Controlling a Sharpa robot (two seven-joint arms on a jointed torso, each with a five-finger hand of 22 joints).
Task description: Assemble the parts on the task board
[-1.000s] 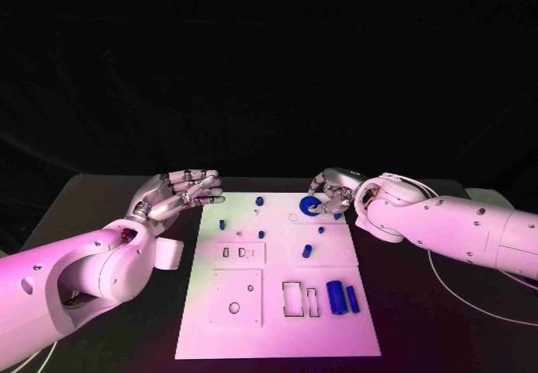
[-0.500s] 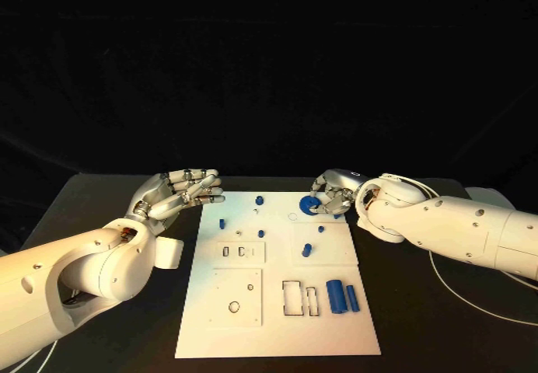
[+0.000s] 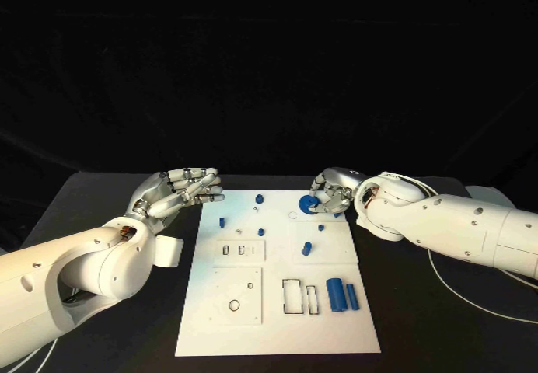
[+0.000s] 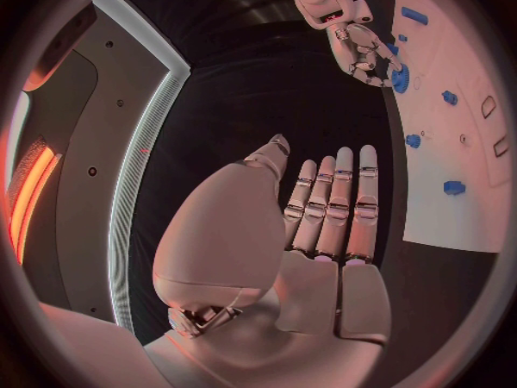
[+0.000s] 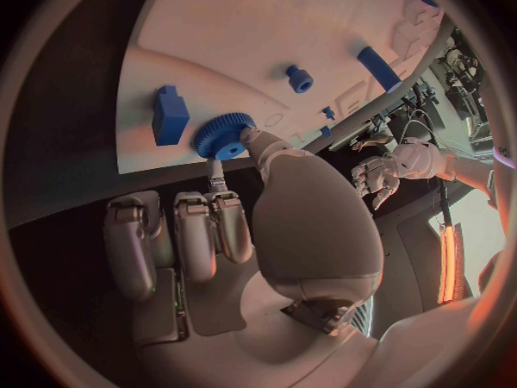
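At the far edge of the task board (image 3: 281, 311), seen from my head, my right hand (image 3: 327, 194) holds the blue gear (image 3: 307, 204) pinched at its rim; over the last second it has barely shifted, so I judge the gear is being settled on its seat, not yet released. My left hand (image 3: 179, 194) hovers by the board's far left corner, fingers loosely curled on nothing, unmoved. In the left wrist view those fingers (image 4: 334, 203) lie straight and empty. In the right wrist view the gear (image 5: 224, 136) sits at my fingertips, its seat hidden beneath it.
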